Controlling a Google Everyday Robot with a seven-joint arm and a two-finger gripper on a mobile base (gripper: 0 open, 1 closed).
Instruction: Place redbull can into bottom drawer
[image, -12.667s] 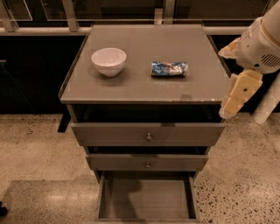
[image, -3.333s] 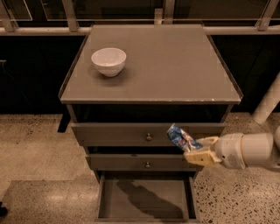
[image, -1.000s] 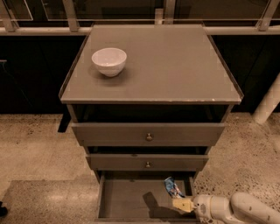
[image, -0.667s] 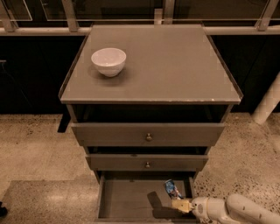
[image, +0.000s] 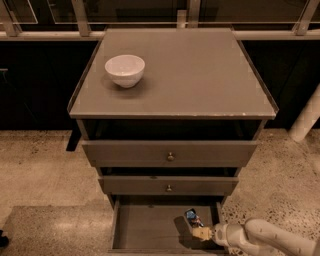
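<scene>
The redbull can (image: 191, 217) is down inside the open bottom drawer (image: 145, 225), near its 4 o'clock corner, with the end effector (image: 200, 233) just beside it at 5 o'clock, so the job looks almost done, though the can is still gripped.

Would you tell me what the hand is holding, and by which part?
The redbull can: the hand is in the bottom drawer, gripping the lower end of the can.

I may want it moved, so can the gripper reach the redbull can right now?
Yes: the gripper sits low in the open bottom drawer, already holding the redbull can.
</scene>
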